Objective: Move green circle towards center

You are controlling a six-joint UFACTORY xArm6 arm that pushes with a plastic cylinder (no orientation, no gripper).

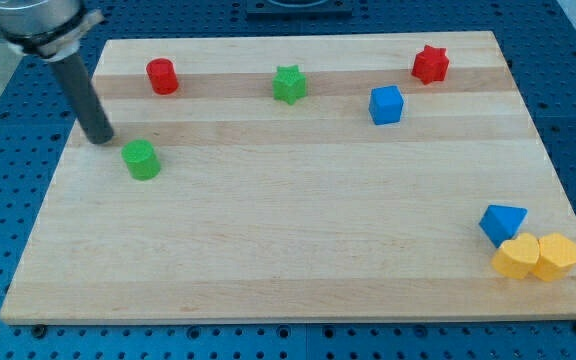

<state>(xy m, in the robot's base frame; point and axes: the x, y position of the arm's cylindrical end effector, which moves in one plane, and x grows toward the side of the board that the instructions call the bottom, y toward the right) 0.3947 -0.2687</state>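
The green circle (141, 159) is a short green cylinder standing on the wooden board (288, 240) at the view's left. My tip (100, 139) rests on the board just to the upper left of the green circle, a small gap apart from it. The dark rod rises from the tip towards the view's top left corner.
A red cylinder (162, 76), a green star (289, 84), a blue cube (386, 104) and a red star (430, 64) lie along the view's top. A blue triangular block (502, 222) and two yellow blocks (535, 257) sit at the bottom right.
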